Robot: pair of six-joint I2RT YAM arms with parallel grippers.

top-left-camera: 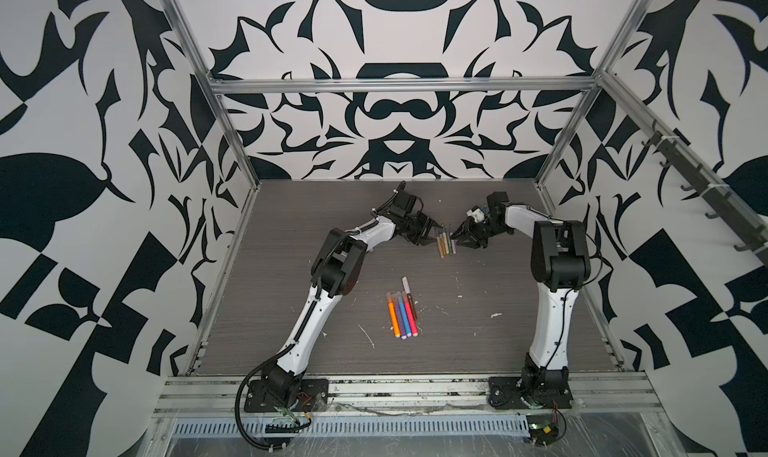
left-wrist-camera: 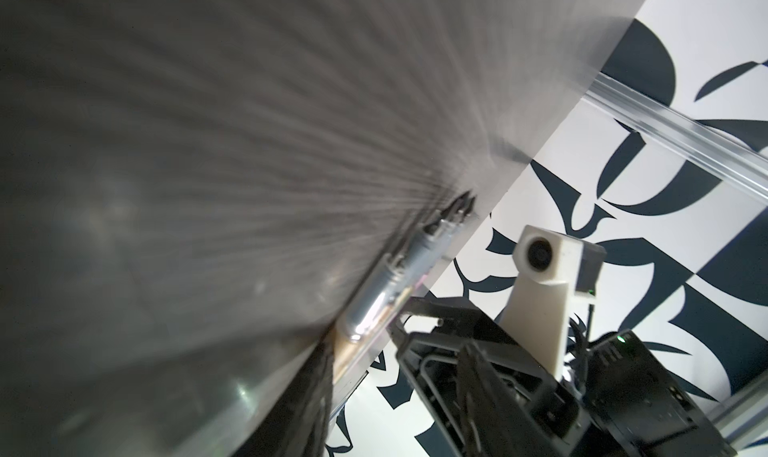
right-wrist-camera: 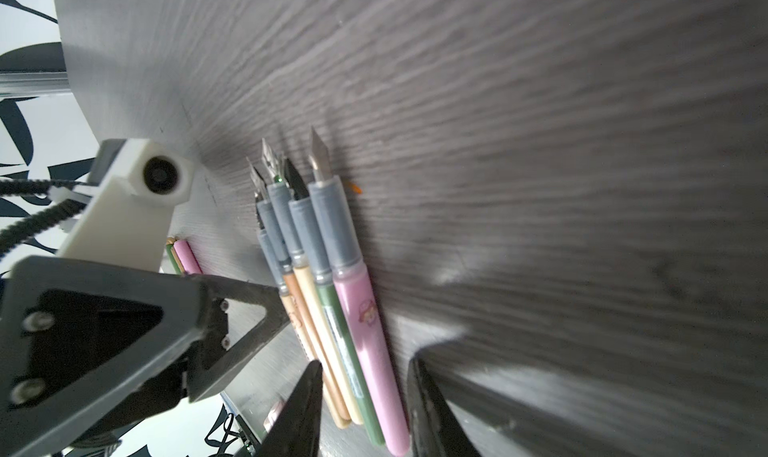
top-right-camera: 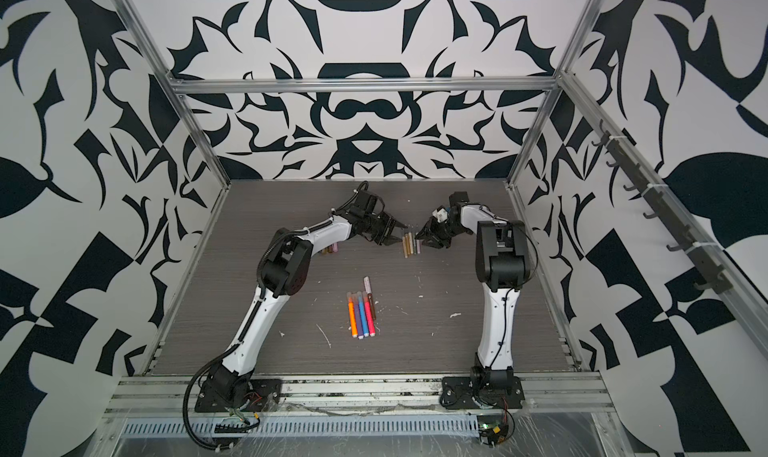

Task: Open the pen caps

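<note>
Several thin uncapped pens [top-left-camera: 445, 243] [top-right-camera: 411, 245] lie side by side at the back of the table, nibs pointing away; the right wrist view shows their orange, tan, green and pink barrels [right-wrist-camera: 345, 309]. My left gripper [top-left-camera: 434, 232] [top-right-camera: 402, 233] stands open at their left, one fingertip [right-wrist-camera: 278, 305] against the outermost pen. My right gripper [top-left-camera: 455, 237] [right-wrist-camera: 365, 413] is open on their right, fingers astride the pen ends. Loose pen caps [top-right-camera: 331, 249] [right-wrist-camera: 185, 255] lie beyond the left arm. Nearer the front, four thick pens [top-left-camera: 401, 315] [top-right-camera: 360, 313] keep their caps on.
A brown pen [top-left-camera: 411, 305] with a whitish cap lies beside the thick ones. White scraps [top-left-camera: 494, 315] dot the dark wood tabletop. Aluminium posts and patterned walls close in the back and both sides.
</note>
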